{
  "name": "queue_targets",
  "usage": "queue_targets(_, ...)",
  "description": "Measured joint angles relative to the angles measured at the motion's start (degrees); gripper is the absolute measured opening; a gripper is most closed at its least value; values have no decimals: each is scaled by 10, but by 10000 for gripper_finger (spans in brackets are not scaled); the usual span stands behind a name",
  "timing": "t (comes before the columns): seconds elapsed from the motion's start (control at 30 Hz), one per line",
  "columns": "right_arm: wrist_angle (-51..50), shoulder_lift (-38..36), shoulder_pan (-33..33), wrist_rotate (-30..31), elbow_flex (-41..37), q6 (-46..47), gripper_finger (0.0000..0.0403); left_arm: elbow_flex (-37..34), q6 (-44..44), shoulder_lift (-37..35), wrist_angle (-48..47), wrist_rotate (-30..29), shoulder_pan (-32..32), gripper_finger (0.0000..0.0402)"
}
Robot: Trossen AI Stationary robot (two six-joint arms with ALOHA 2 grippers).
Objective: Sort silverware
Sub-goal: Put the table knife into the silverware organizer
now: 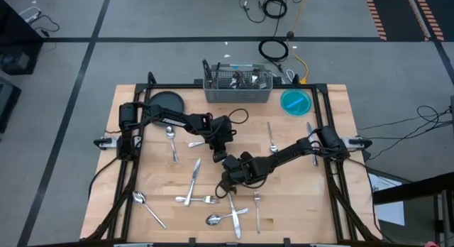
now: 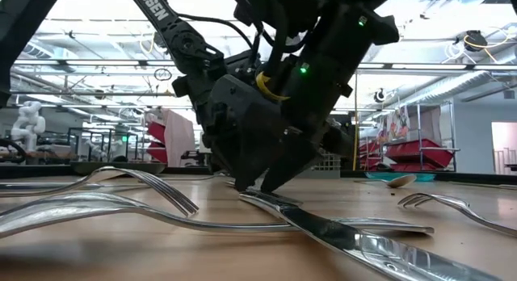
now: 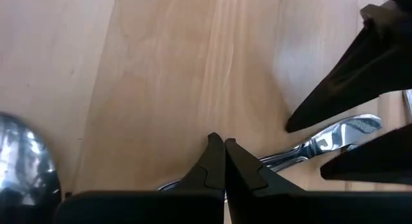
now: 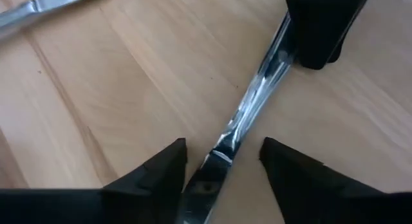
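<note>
Silverware: forks, spoons and table knives lie scattered flat across the wooden bench (image 1: 142, 105), most toward its front half.
Right claw (image 4: 223, 161): lowered at mid-bench, fingers spread apart, straddling the blade of a table knife (image 4: 257, 102) without touching it.
Left claw (image 3: 224, 161): fingers pressed together, tips down on the far end of the same knife, just beside the right claw.
Knife under the claws: flat on the wood, running from one claw to the other; in the low view its blade (image 2: 355, 236) points toward the camera.
Nearby pieces: a fork (image 1: 257, 208) and a spoon (image 1: 225, 217) lie just in front of the claws; another spoon (image 1: 272, 137) lies behind them.
Left side: a spoon (image 1: 170, 142) rests near the left arm, another spoon (image 1: 145, 206) near the front left corner.
Back edge: grey mesh caddy (image 1: 238, 84) holding a few utensils, with a dark plate (image 1: 164, 101) to its left and a blue bowl (image 1: 296, 101) to its right.
</note>
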Motion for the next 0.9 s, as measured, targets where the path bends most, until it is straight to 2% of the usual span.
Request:
queue_targets(0.1,-17,0,3,1,0,-6,135,0,-1,0,5,-2,0,0)
queue_targets(0.23,-25,1,4,-8,-1,-9,31,0,-5,0,4,-2,0,0)
queue_targets(0.27,-25,1,5,-13,-1,-7,20,0,-5,-3,0,-2,0,0)
queue_targets(0.43,-39,1,10,-27,-1,10,4,-1,-3,-21,-33,-10,4,4)
queue_targets(0.67,-59,1,26,-7,-1,35,0,-1,31,-84,-92,-11,16,8)
queue_targets(0.77,-62,1,29,-7,-1,45,0,0,78,-119,-115,-23,18,9)
queue_targets(0.9,-67,1,32,-9,-2,49,0,0,202,-145,-133,-29,10,10)
